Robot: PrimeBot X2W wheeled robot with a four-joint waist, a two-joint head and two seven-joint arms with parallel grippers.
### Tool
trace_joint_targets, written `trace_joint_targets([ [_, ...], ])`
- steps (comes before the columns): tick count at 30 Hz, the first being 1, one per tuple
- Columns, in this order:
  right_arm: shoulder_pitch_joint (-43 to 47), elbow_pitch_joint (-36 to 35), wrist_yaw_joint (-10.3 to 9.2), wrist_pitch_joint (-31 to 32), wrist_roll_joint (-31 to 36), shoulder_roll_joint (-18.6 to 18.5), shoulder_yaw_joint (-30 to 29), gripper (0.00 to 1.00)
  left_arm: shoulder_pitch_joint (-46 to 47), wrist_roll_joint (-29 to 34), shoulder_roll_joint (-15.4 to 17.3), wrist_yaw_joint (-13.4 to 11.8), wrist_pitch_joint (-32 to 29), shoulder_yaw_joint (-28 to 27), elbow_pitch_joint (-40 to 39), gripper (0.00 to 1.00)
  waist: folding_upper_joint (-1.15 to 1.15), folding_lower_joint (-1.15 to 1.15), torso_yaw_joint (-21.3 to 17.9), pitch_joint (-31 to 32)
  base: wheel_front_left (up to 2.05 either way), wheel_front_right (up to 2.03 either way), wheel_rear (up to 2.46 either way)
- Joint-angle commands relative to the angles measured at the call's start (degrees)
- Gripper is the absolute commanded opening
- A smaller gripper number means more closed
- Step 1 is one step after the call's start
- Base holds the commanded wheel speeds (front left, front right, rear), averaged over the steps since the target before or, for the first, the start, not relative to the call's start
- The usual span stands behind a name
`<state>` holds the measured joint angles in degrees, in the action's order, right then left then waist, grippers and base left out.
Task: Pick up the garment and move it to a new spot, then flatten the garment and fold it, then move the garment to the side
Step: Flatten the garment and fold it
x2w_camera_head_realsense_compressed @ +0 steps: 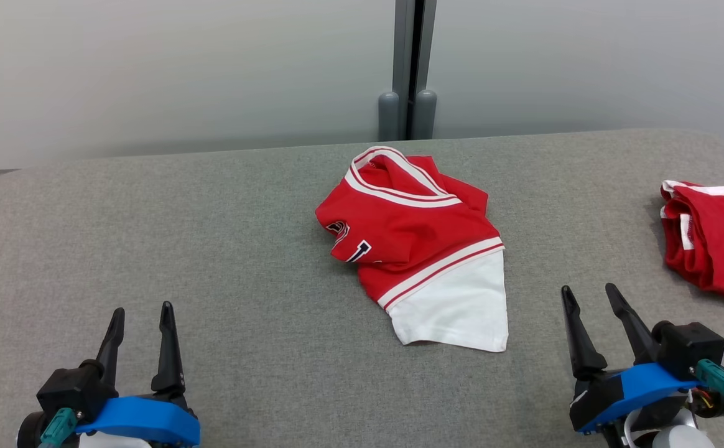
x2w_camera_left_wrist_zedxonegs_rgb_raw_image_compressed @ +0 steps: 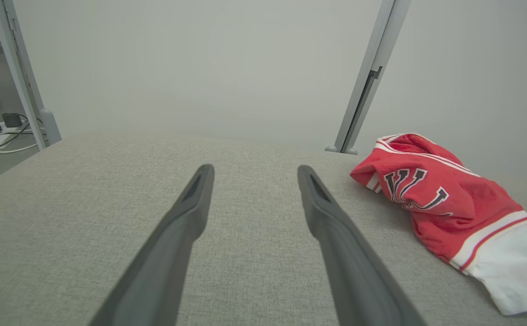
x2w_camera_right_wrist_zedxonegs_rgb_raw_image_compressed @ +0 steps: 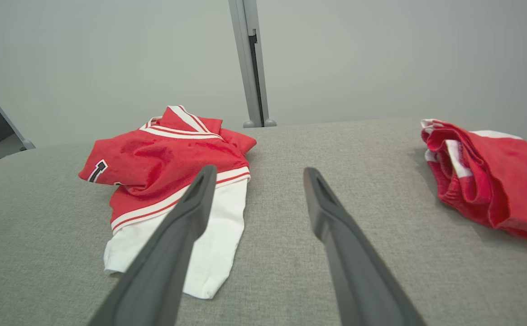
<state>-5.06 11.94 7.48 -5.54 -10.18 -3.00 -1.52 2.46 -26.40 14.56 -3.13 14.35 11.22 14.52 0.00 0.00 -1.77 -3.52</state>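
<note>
Both my claws are wide and empty: my left gripper (x2w_camera_head_realsense_compressed: pixel 142 309) and right gripper (x2w_camera_head_realsense_compressed: pixel 588 288) wait at the near edge of the table (x2w_camera_head_realsense_compressed: pixel 213 236), well short of the grey post (x2w_camera_head_realsense_compressed: pixel 407 112). To lift the garment (x2w_camera_head_realsense_compressed: pixel 412 236) cleanly, I judge I should pinch its red upper part at two spots set apart, so it hangs open. It lies crumpled just in front of the post. It is red, with its striped collar toward the post, its white hem toward me and its dark lettering bunched on the left.
</note>
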Motion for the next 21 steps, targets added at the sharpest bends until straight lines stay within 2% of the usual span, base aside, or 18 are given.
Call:
trace_joint_targets([
  [1,0.7,0.1,0.03,0.2,-0.2,0.1,0.1,1.0,0.6,0.3,0.5,0.1,0.0,-0.1,-0.3,1.0,0.0,0.0,-0.1,0.0,0.0,0.0,0.0],
  [16,-0.9,0.4,0.03,-0.1,-0.8,0.1,1.5,1.0,0.0,0.3,1.0,-1.3,-1.1,0.5,-2.9,1.0,0.0,0.0,-0.3,-0.8,0.0,0.0,0.0],
  [21,-3.5,1.2,0.03,1.6,-1.2,0.1,2.1,1.0,0.8,0.1,1.1,-1.4,-1.4,0.7,-4.0,1.0,0.0,0.0,0.4,-2.3,0.0,0.0,0.0],
])
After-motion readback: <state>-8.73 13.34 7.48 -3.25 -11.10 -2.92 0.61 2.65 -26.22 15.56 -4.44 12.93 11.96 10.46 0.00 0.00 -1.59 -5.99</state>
